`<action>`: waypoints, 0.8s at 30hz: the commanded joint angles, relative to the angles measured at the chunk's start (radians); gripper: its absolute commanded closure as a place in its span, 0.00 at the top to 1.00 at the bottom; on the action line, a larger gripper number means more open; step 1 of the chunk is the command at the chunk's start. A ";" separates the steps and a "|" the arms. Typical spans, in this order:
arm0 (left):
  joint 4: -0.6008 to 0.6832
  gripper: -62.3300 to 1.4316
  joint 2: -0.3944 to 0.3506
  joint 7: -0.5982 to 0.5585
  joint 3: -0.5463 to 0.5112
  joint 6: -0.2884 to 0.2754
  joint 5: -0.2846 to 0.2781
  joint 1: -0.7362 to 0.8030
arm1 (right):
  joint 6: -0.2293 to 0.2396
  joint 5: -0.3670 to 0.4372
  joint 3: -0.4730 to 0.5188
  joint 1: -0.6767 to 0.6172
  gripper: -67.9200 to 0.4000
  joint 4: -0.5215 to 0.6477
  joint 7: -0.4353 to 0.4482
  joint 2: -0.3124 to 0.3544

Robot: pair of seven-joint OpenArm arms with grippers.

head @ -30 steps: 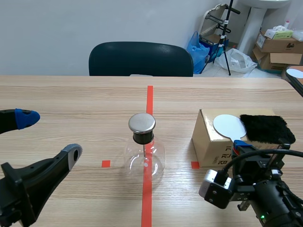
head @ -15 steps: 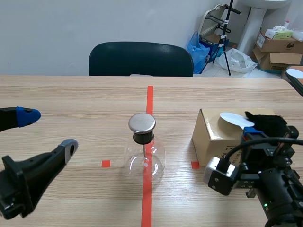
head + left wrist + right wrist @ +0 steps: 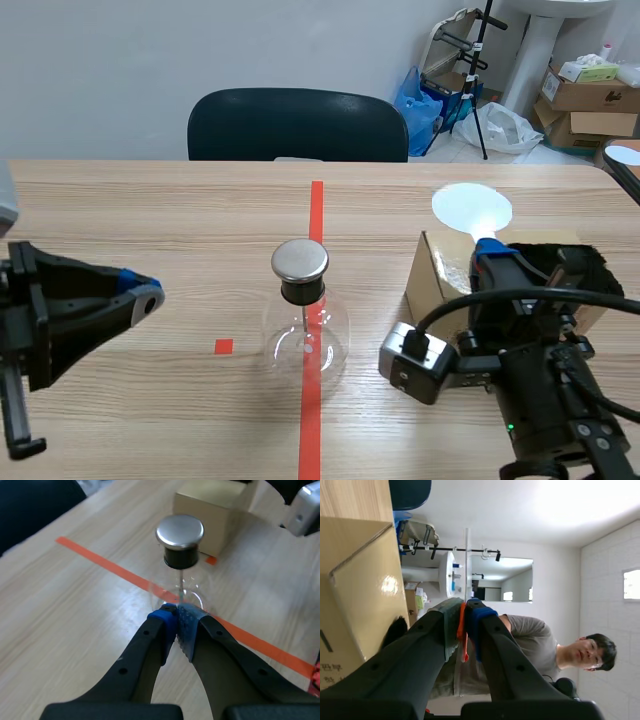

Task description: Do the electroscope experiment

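Clenched on nothing, the left gripper [image 3: 177,617] sits near the clear glass flask with black stopper and round metal cap [image 3: 304,330], which stands on the red tape line [image 3: 316,215]. The right gripper [image 3: 490,252] grasps a white round paddle [image 3: 472,207] by its handle above the brown cardboard box [image 3: 437,290].

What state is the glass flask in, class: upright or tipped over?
Upright. The glass flask stands on its base, its metal cap pointing up.

A few dark printed characters are seen low on the side of the cardboard box [image 3: 355,595] in the right wrist view. They are cut off, perhaps Korean script, and cannot be read.
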 commanded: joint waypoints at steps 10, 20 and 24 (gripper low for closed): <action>-0.322 0.07 0.018 -0.250 0.332 -0.013 0.093 -0.262 | -0.012 -0.025 -0.192 0.080 0.02 0.008 -0.172 0.048; -0.537 0.07 0.128 -0.288 0.507 -0.012 0.106 -0.440 | -0.012 -0.025 -0.265 0.082 0.02 0.008 -0.205 0.049; -0.615 0.07 0.174 -0.288 0.512 -0.012 0.106 -0.485 | -0.011 -0.025 -0.265 0.082 0.02 0.008 -0.206 0.049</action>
